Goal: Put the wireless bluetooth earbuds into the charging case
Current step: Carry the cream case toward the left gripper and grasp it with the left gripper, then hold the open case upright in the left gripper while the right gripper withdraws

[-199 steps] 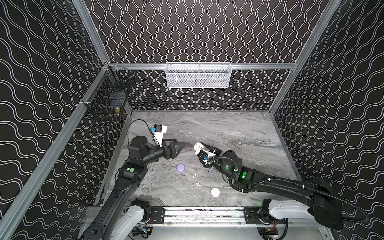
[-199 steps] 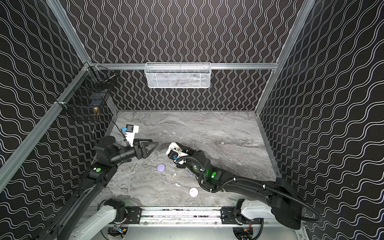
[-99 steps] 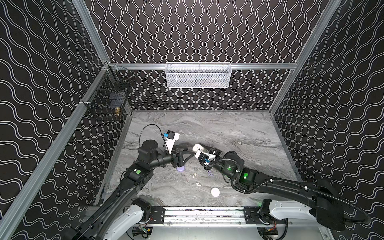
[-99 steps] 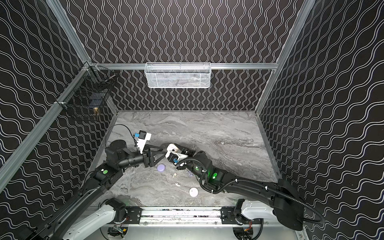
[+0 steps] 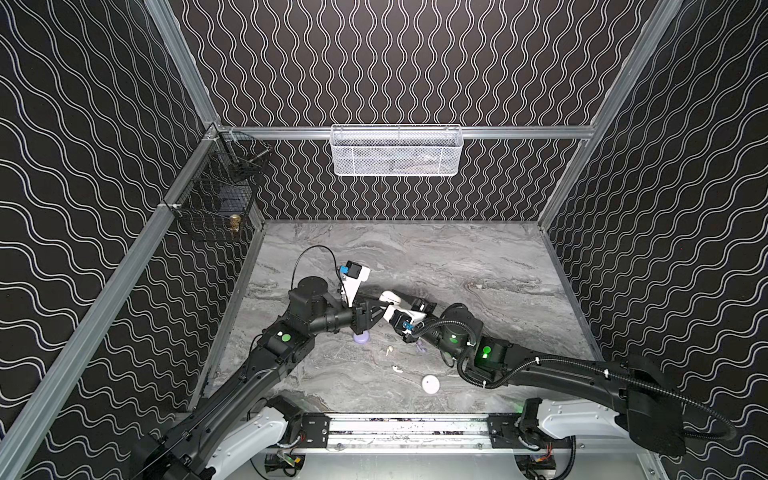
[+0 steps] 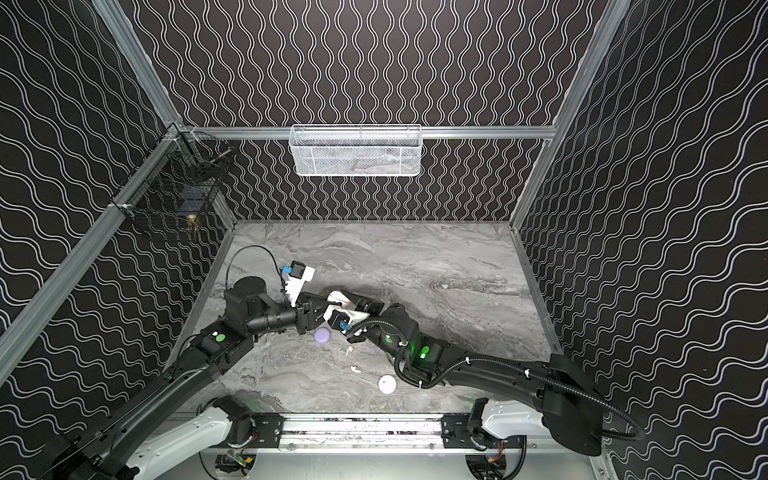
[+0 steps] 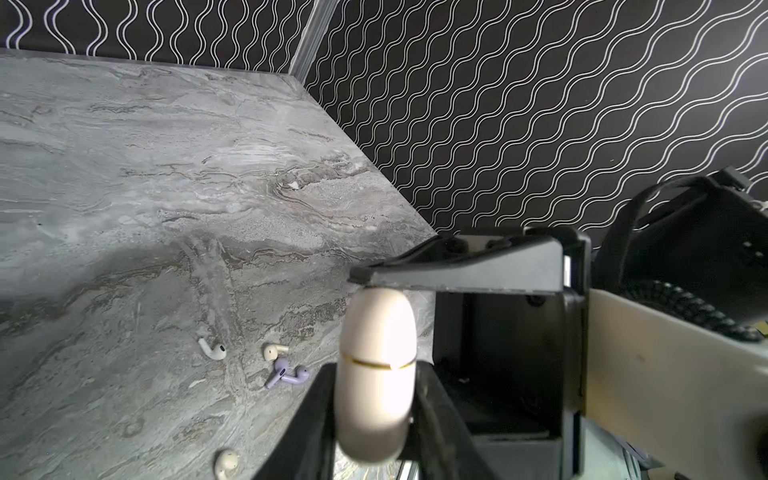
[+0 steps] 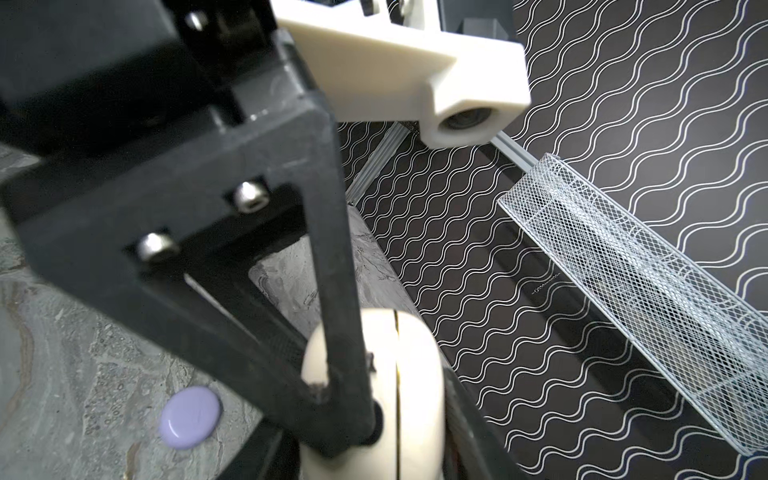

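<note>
Charging case point(image 7: 376, 395) clamped by L+R jaws, unopened. Risk: case twisted out & dropped on counter point(image 7: 166, 166) if pried open off-axis.

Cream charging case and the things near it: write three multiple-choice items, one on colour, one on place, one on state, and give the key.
1. The round case nearest the left gripper, lying on the table, is: A black; B lavender; C green.
2. The cream charging case is: A in the mesh basket; B flat on the table; C between the left gripper and the right gripper.
3. Its lid is: A shut; B wide open; C off.
Key: 1 B, plainly lavender in the right wrist view; 2 C, fingers of both press it in the wrist views; 3 A, only a thin seam shows.
</note>
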{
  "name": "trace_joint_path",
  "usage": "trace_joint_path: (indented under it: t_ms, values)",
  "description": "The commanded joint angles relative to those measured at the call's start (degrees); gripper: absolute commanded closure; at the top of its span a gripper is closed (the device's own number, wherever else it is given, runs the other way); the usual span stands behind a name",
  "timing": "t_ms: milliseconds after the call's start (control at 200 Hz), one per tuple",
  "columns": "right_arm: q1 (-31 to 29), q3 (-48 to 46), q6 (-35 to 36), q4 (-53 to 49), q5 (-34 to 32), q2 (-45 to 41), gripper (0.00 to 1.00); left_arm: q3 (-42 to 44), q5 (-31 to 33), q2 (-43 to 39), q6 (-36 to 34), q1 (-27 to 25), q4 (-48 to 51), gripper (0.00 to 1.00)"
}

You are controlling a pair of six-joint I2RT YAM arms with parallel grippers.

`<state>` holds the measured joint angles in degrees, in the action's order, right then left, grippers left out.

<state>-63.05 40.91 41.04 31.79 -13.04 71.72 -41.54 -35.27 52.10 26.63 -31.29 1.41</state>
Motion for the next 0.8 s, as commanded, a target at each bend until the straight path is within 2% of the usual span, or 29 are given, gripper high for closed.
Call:
trace_joint_path:
  t_ms: [0,95,120,400,450,505,576,621,691,796]
  values:
    - [-0.1,0.62,1.02,5.23,0.49,0.71,0.88,-0.99,-1.58,-0.01,-0.95,-0.99,-0.55,0.67]
    - [-0.11,0.96,1.14,6.23,0.07,1.47,0.88,-0.91,-0.54,-0.87,-0.97,-1.43,-0.34,0.57]
    - [-0.04,1.22,1.15,6.23,0.02,1.66,0.88,-0.83,-0.39,-0.97,-0.88,-1.5,-0.39,0.57]
    - [-0.06,2.24,0.45,6.27,0.0,2.91,0.88,-1.39,-0.81,-0.88,-1.04,-1.81,-0.46,0.86]
    - [-0.08,2.13,0.11,6.23,0.47,2.61,0.86,-1.58,-0.92,-0.68,-1.15,-1.8,-0.5,0.89]
    - [-0.05,1.52,-0.25,6.73,1.51,2.1,0.76,-1.29,-1.29,-0.75,-1.25,-1.84,-1.29,0.9]
    - [-0.06,1.05,-1.38,6.54,2.4,1.39,0.45,-0.55,-0.77,-1.19,-1.41,-1.85,-2.25,0.9]
    - [-0.06,1.32,-2.81,5.26,2.39,0.72,0.32,-0.3,0.09,-1.49,-2.25,-1.82,-2.12,0.92]
    - [-0.01,0.99,-5.53,2.93,2.11,-1.19,0.21,0.73,1.47,-2.1,-4.21,-1.82,-2.48,0.97]
    - [0.07,-3.16,-9.08,3.88,2.49,-5.82,0.15,4.56,1.74,-4.23,-8.76,-1.84,-6.27,0.99]
